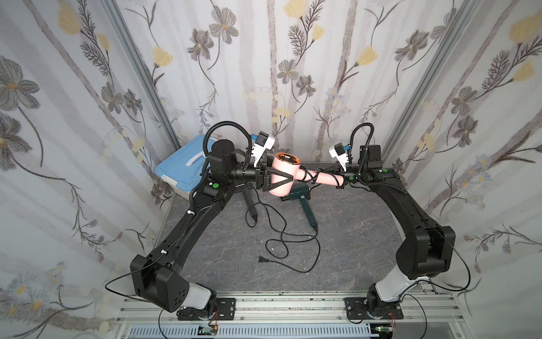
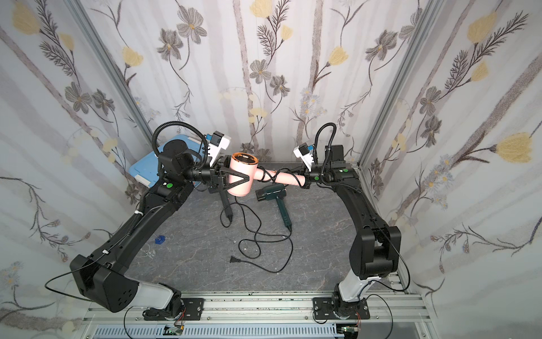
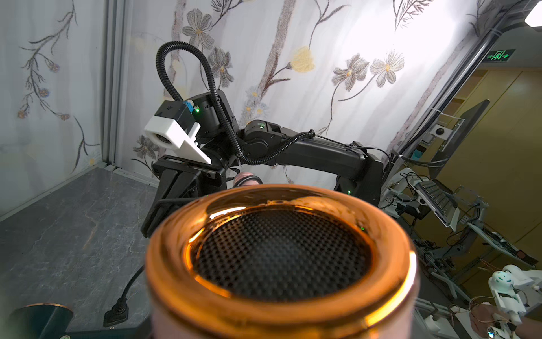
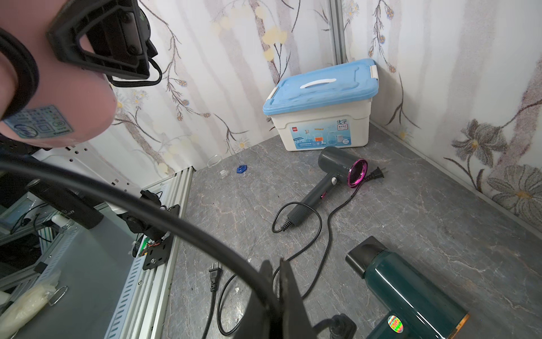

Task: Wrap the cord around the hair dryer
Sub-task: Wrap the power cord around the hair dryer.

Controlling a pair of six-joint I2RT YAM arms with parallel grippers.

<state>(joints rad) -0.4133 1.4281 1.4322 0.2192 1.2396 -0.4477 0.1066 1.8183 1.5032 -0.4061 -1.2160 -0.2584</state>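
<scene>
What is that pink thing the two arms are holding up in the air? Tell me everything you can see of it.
It is a pink hair dryer, smooth plastic by its look, held sideways above the table. Its fat barrel ends in a shiny copper rim round a dark mesh grille. The left gripper clamps the barrel; the handle points toward the right arm. A black cord coils round the handle, and the right gripper is shut on it. A small label sits near the barrel's lower end.

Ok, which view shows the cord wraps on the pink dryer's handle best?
In a top view: cord wraps show along the whole pink handle. Right wrist shows one blurred loop; left wrist only a sliver.
</scene>
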